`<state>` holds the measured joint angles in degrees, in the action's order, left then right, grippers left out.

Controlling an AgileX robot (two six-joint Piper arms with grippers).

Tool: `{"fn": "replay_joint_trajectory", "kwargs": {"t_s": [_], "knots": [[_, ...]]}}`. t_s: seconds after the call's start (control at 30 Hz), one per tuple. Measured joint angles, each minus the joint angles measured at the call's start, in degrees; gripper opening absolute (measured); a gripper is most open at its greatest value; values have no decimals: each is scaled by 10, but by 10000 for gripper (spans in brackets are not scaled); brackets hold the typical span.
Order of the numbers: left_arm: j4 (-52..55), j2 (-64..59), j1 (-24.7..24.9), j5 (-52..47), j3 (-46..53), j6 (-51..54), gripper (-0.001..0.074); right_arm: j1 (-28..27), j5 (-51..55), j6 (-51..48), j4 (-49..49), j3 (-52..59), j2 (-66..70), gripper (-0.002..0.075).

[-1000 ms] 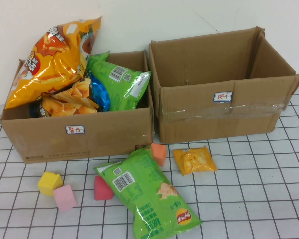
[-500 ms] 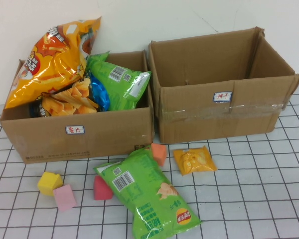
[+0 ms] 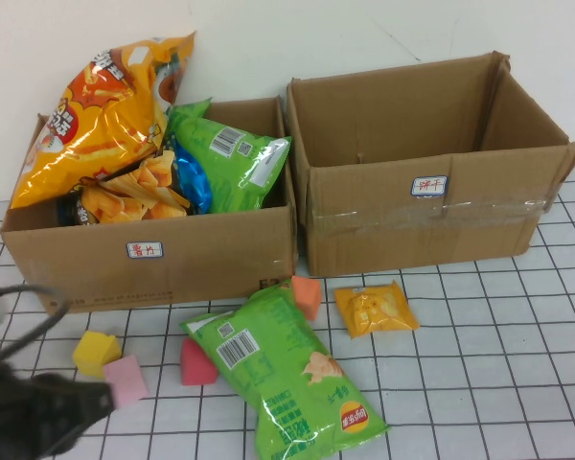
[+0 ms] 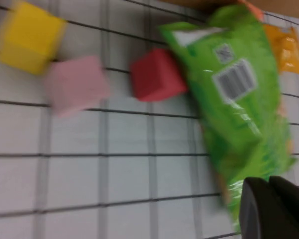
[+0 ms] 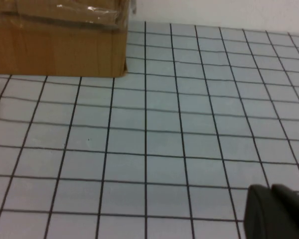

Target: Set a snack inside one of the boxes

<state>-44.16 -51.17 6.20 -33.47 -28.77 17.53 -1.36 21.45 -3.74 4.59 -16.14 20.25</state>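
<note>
A big green chip bag [image 3: 283, 369] lies flat on the grid table in front of the left box [image 3: 153, 259]; it also shows in the left wrist view [image 4: 234, 104]. A small orange snack packet [image 3: 375, 309] lies in front of the right box [image 3: 431, 216], which is empty. The left box holds several snack bags. My left gripper [image 3: 94, 396] comes in blurred at the bottom left, near the pink block [image 3: 125, 379]. In its wrist view the left gripper [image 4: 275, 209] is shut and empty over the green bag's end. My right gripper [image 5: 278, 211] is shut and empty above bare table; the high view does not show it.
A yellow block [image 3: 96, 352], a red block [image 3: 196, 362] and an orange block [image 3: 307, 295] lie around the green bag. The right box's corner [image 5: 65, 45] shows in the right wrist view. Open grid table lies to the right.
My left arm has come into the high view at the bottom left, moving fast. The snacks, blocks and boxes have not moved.
</note>
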Motion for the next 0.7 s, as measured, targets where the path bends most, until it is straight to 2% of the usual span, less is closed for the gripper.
{"fn": "replay_joint_trajectory", "kwargs": {"t_s": [0.1, 0.2, 0.4, 0.5, 0.67, 0.7], "knots": [[-150, -66, 0, 6, 0, 126, -1, 1, 25, -26, -21, -7, 13, -1], [-266, -129, 13, 22, 0, 244, -1, 9, 57, -99, -84, -24, 37, -1], [-384, -215, 89, 84, 0, 358, 27, 21, 81, -333, -316, -34, 93, -1], [-441, -247, 129, 96, 0, 421, 151, 21, 81, -440, -418, -34, 100, -1], [-524, -299, 161, 101, -4, 494, 502, 21, 80, -556, -518, -33, 101, -1], [-528, -310, 162, 107, -7, 494, 545, 21, 79, -563, -523, -33, 101, -1]]}}
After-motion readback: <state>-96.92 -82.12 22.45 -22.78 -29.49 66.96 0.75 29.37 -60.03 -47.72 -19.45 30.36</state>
